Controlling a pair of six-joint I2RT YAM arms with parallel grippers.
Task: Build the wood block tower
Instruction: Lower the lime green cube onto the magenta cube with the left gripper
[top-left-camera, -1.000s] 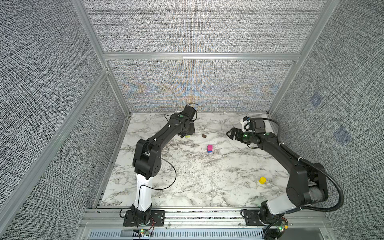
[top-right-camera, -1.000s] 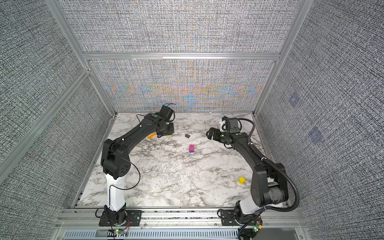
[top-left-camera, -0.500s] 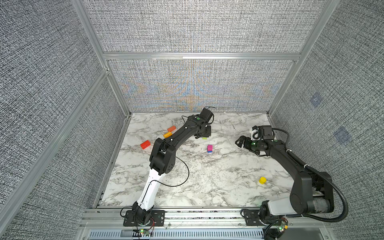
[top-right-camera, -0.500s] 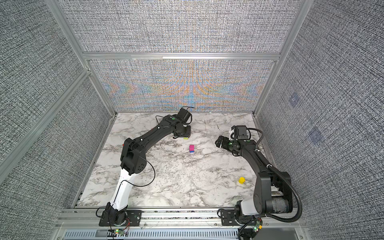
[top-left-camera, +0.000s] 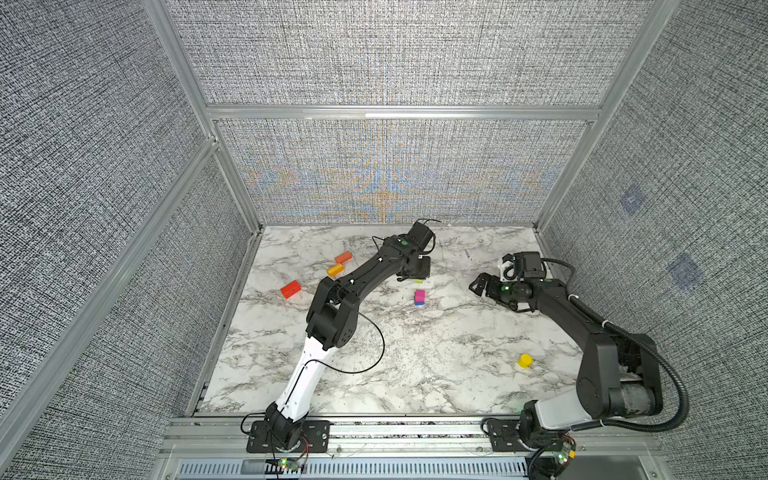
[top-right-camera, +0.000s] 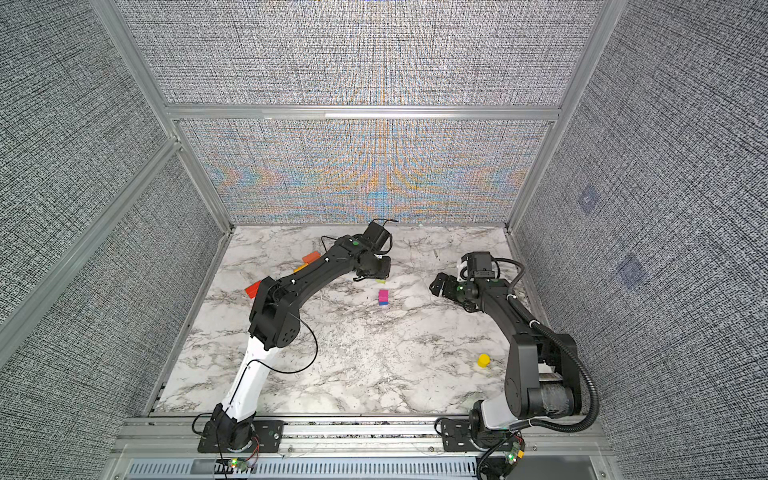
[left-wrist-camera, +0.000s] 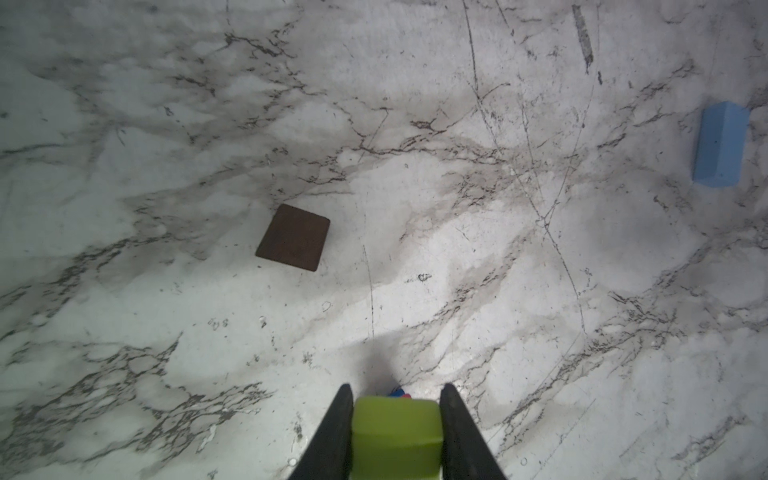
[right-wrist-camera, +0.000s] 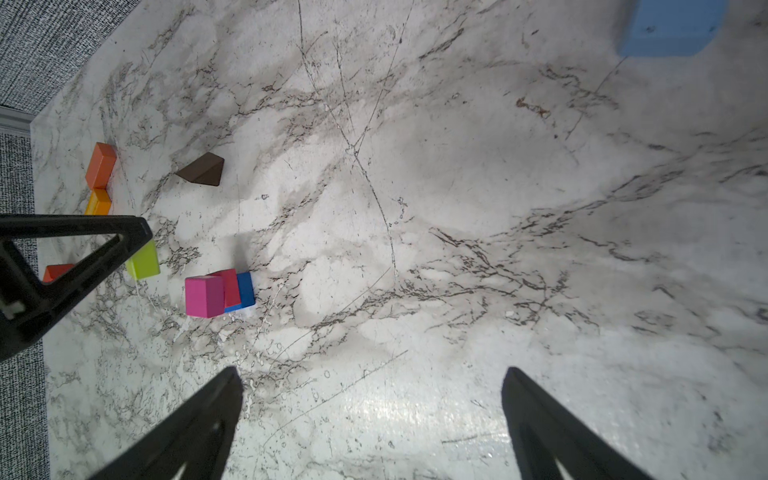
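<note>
Since the left gripper was swung from over the orange blocks to the middle, a green block is pinched between its fingers, just on the far side of the tower, a pink-on-blue stack; placing is judged next. The right gripper was drawn back, fingers spread, empty. A red piece within the stack is shown clearly only by the right wrist view.

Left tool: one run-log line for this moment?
left tool: shut on lime block | right tool: open, empty | tower: pink on red on blue | lime block: not yet on tower
</note>
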